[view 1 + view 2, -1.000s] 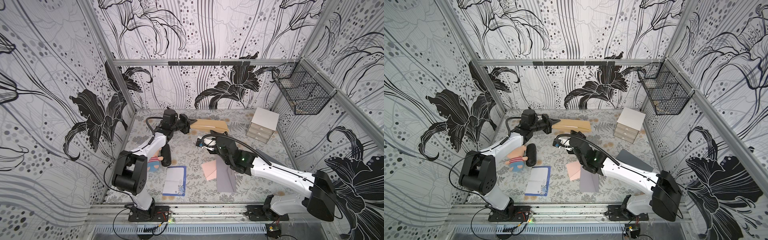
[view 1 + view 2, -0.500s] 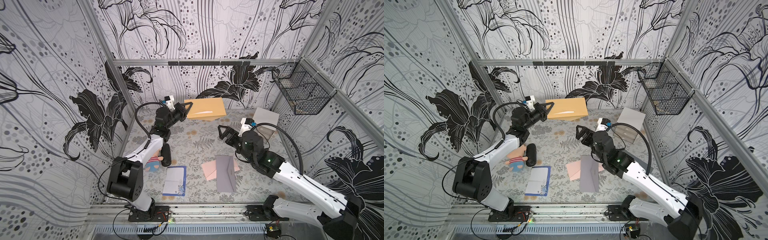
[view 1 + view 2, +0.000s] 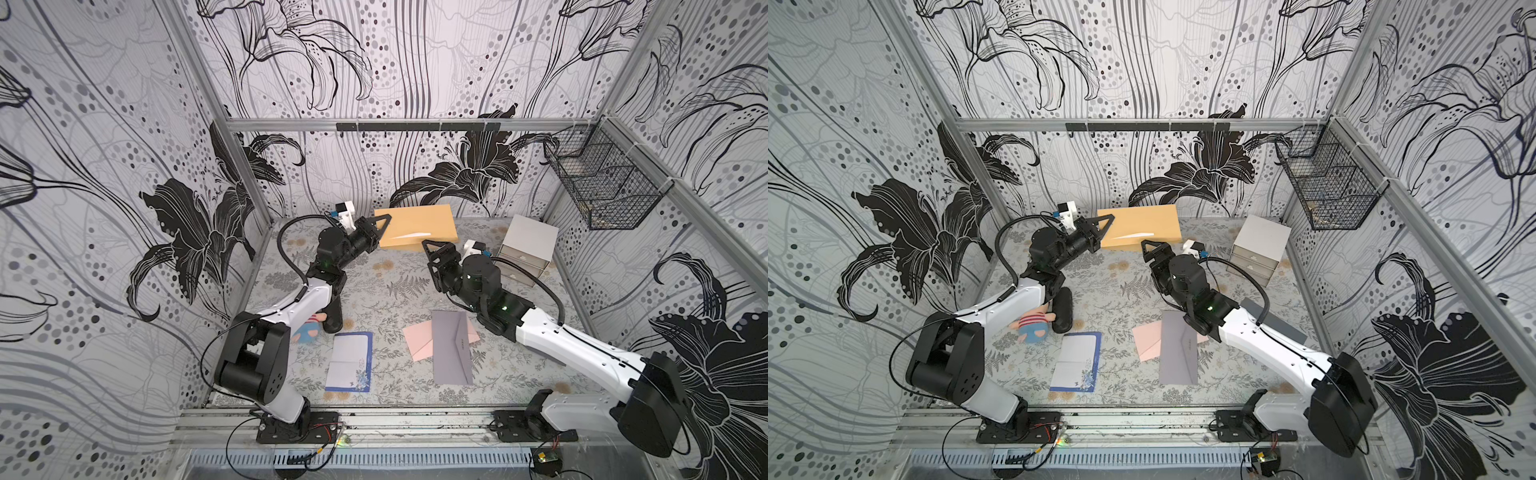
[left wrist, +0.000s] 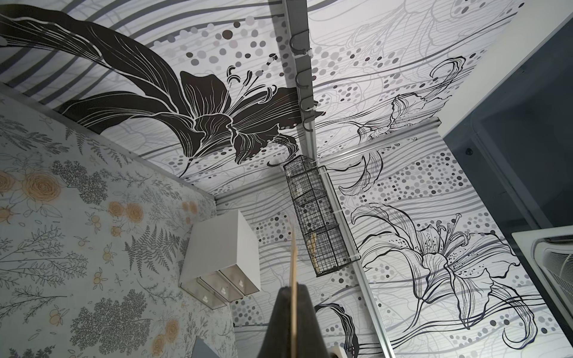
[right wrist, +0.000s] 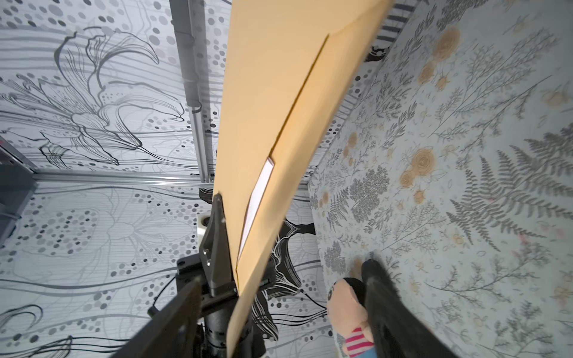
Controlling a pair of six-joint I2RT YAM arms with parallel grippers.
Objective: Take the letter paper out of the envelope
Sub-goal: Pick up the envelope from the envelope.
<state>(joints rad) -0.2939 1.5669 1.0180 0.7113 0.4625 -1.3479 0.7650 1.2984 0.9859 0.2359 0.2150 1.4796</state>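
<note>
Envelope (image 3: 415, 226), lower a second ago, now hangs at upper centre, pinched by left gripper (image 3: 380, 230); right gripper (image 3: 432, 257), jaws wide, has risen to its lower edge, where white letter paper (image 5: 257, 201) peeks out, likely ready for pulling

The floral table (image 3: 395, 282) below me: drawers (image 3: 528, 249) beside my right pincer (image 3: 430, 264), a grey envelope (image 3: 451, 353) atop a pink envelope (image 3: 417, 343) nearer me than it; notepaper (image 3: 349, 359), a doll (image 3: 307, 332) and a black case (image 3: 334, 316) nearer me than my left pincer (image 3: 384, 222).
</note>
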